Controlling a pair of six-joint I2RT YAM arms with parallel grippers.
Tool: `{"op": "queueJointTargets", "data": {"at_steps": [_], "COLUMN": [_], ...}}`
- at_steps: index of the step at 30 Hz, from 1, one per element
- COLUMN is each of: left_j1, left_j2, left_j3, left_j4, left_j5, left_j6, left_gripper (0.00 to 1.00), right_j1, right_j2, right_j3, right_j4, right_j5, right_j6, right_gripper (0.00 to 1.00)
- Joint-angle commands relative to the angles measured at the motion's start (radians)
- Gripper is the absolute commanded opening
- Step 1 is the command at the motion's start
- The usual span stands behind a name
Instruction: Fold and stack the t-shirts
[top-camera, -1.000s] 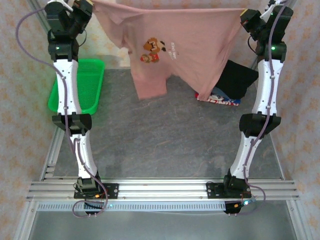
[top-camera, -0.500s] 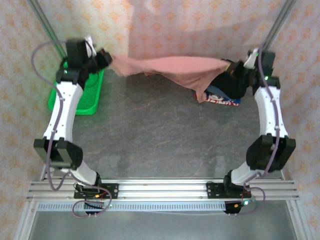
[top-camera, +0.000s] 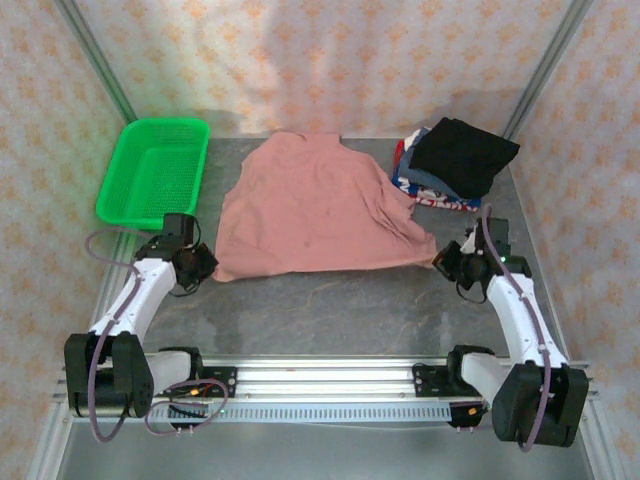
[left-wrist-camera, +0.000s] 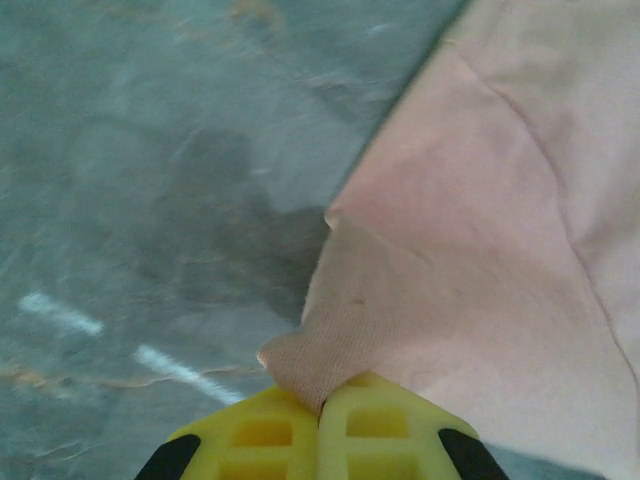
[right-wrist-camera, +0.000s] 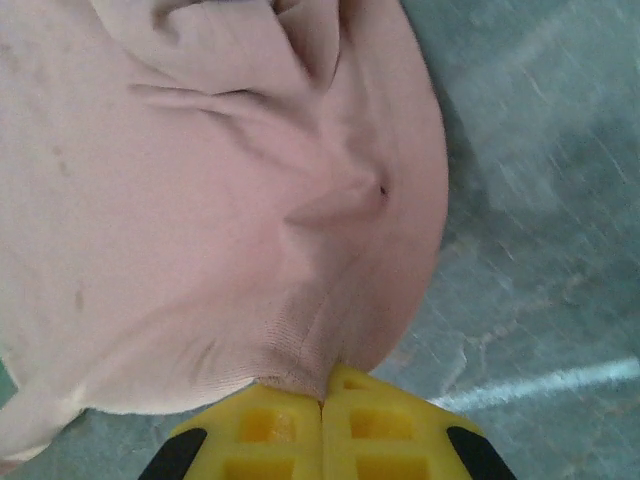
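Pinching the near-left corner of the dusty-pink t-shirt, the left gripper has its jaws closed tight on a small tuck of hem, low over the table toward its left edge. The left wrist view shows the cloth nipped between the yellow fingers. The right gripper does the same at the near-right corner, jaws fully closed on a bunched fold of the hem, toward the table's right edge.

Between the two grippers the hem runs left to right, roughly parallel to the near edge. From that line the whole shirt lies away from both grippers, spread flat with its plain side up, its body reaching toward the far edge. The length of the garment therefore points near to far, and each arm is nearest only to its own corner, so neither has the advantage. Any fold probably starts by carrying these near corners away, or by letting go and taking the sides.

Beyond, the green basket sits at the far-left corner. A black t-shirt tops the stack at the far-right corner, just beside the pink shirt's right sleeve.
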Motion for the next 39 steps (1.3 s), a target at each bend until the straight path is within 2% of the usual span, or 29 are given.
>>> {"op": "queueJointTargets", "data": {"at_steps": [1, 7, 17, 21, 27, 32, 35, 36, 37, 39], "left_j1": [0.01, 0.032, 0.068, 0.076, 0.09, 0.105, 0.115, 0.116, 0.117, 0.118], "left_j2": [-0.01, -0.022, 0.01, 0.013, -0.013, 0.02, 0.041, 0.035, 0.017, -0.032], "left_j3": [-0.061, -0.151, -0.186, -0.198, -0.214, -0.209, -0.195, -0.184, -0.17, -0.141], "left_j4": [-0.067, -0.09, -0.062, -0.064, -0.074, -0.087, -0.098, -0.112, -0.128, -0.158], "left_j5": [-0.118, -0.161, -0.123, -0.121, -0.106, -0.119, -0.118, -0.127, -0.136, -0.138], "left_j6": [-0.079, -0.128, -0.11, -0.111, -0.112, -0.125, -0.126, -0.126, -0.128, -0.132], "left_gripper": [0.0, 0.0, 0.0, 0.0, 0.0, 0.0, 0.16, 0.23, 0.37, 0.58], "right_j1": [0.001, 0.01, 0.069, 0.116, 0.243, 0.288, 0.296, 0.296, 0.297, 0.298], "right_j2": [-0.005, 0.034, 0.076, 0.103, 0.087, 0.12, 0.14, 0.125, 0.1, 0.019], "right_j3": [-0.065, -0.087, -0.083, -0.077, -0.068, -0.075, -0.075, -0.071, -0.058, -0.025], "right_j4": [-0.051, -0.093, -0.191, -0.226, -0.302, -0.327, -0.339, -0.345, -0.361, -0.396], "right_j5": [0.054, 0.154, 0.296, 0.334, 0.382, 0.415, 0.426, 0.429, 0.434, 0.44], "right_j6": [0.059, 0.125, 0.207, 0.248, 0.313, 0.346, 0.35, 0.353, 0.357, 0.358], "right_gripper": [0.0, 0.0, 0.02, 0.02, 0.01, 0.03, 0.15, 0.25, 0.37, 0.54]}}
